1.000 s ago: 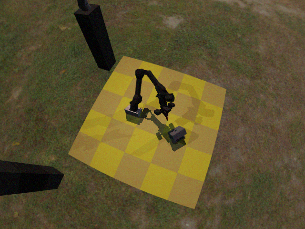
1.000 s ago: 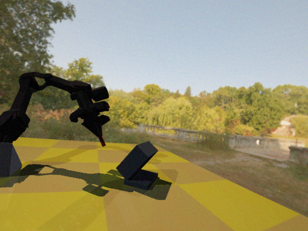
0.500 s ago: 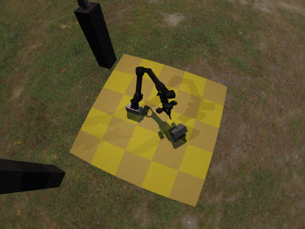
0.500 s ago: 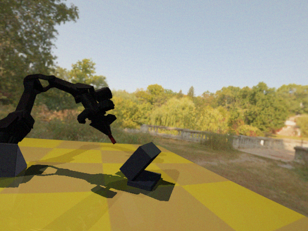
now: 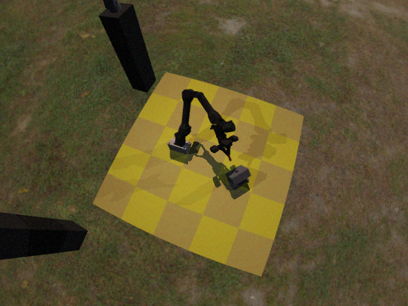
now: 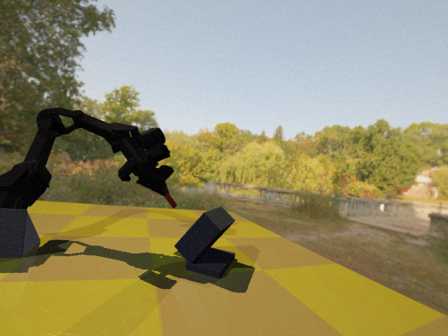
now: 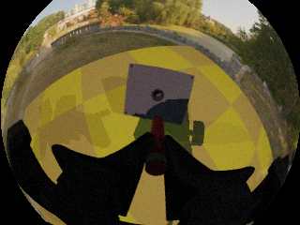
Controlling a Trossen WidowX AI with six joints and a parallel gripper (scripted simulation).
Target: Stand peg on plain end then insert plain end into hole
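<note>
My gripper (image 5: 229,153) (image 6: 166,192) (image 7: 157,138) is shut on the red peg (image 5: 229,158) (image 6: 171,200) (image 7: 157,127) and holds it in the air, tilted. The peg's plain end points down and forward toward the sloped panel; its other end, with a dark red band, shows between the fingers in the wrist view. The sloped panel (image 5: 240,176) (image 6: 202,234) (image 7: 142,89) stands apart from the peg, beyond its tip. Its hole (image 7: 157,95) is an empty dark ring near the middle of the face, above the peg's tip in the wrist view. The exterior view does not show the hole.
The panel's foot (image 6: 209,267) rests on the yellow and tan checkered table (image 5: 178,213) (image 6: 325,289). The arm's base (image 5: 178,145) (image 6: 14,233) stands behind the gripper. Shadows of the arm fall across the table and the lower part of the panel's face. Two dark posts (image 5: 128,49) (image 5: 39,235) stand outside the table.
</note>
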